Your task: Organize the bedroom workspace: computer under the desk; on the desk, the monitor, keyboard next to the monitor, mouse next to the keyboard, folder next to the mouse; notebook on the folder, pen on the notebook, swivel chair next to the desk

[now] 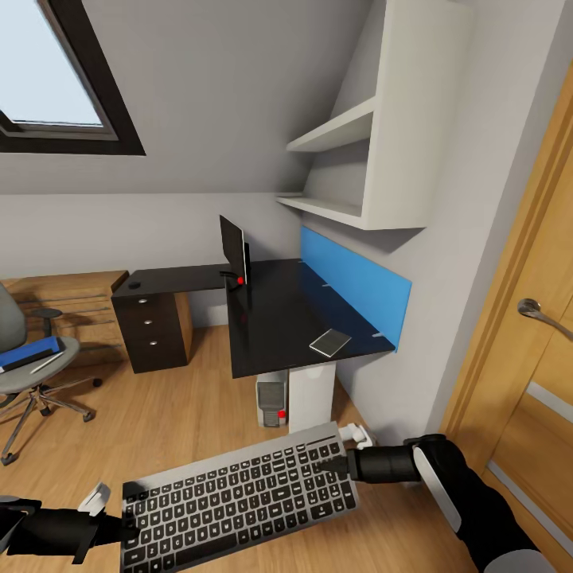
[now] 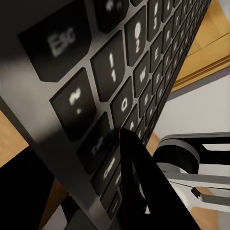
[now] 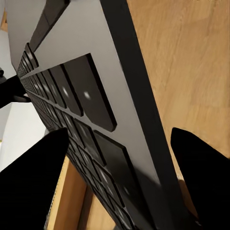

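Note:
The long grey keyboard (image 1: 239, 497) with black keys hangs level above the wooden floor, held at both ends. My left gripper (image 1: 119, 524) is shut on its left end and my right gripper (image 1: 344, 463) on its right end. In the left wrist view a black finger (image 2: 134, 177) lies across the keys (image 2: 120, 72). In the right wrist view the keyboard edge (image 3: 120, 110) runs between both fingers (image 3: 33, 184). Ahead stands the black L-shaped desk (image 1: 274, 314) with the monitor (image 1: 233, 251) edge-on, a small flat notebook (image 1: 330, 342) and a small dark mouse (image 1: 134, 284). The computer (image 1: 272, 402) stands under it. At the left, the swivel chair (image 1: 36, 374) carries the blue folder (image 1: 30, 352) and the pen (image 1: 46, 363).
A blue wall panel (image 1: 354, 286) runs behind the desk, with white shelves (image 1: 350, 135) above. A wooden door (image 1: 525, 350) with a lever handle stands close on my right. A light wooden dresser (image 1: 68, 302) sits behind the chair. Open floor (image 1: 183, 406) lies between me and the desk.

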Controlling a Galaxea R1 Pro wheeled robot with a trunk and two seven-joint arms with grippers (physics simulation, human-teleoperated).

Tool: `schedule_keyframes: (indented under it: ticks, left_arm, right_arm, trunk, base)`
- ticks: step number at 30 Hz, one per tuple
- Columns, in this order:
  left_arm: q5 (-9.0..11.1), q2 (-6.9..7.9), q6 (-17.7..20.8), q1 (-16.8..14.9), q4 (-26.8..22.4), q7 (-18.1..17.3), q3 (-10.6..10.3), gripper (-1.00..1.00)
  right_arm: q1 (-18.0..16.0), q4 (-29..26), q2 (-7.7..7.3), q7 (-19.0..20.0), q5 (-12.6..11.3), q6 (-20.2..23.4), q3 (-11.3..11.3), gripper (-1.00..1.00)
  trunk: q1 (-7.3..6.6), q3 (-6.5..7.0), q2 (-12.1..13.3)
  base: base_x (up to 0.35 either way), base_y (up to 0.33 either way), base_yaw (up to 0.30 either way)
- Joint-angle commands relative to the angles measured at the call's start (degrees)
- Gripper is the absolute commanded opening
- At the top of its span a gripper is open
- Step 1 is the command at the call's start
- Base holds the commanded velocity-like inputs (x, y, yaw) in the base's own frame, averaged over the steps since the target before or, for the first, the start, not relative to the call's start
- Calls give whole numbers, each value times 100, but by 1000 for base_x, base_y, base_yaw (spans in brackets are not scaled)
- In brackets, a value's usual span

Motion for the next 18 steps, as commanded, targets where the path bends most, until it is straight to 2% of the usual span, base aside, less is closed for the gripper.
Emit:
schedule_keyframes:
  ticks: [1, 18]
  left_arm:
    - [41, 8, 56, -8, 3, 2, -40, -100]
    - [41, 8, 63, -7, 3, 2, -40, -100]
  right_arm:
    - [-4, -2, -7, 13, -6, 29, 7, -100]
    - [-4, -2, -51, 13, -6, 29, 7, -100]
  trunk:
    - [1, -7, -5]
    - [1, -7, -5]
  base:
    - [0, 0, 0]
    - [0, 0, 0]
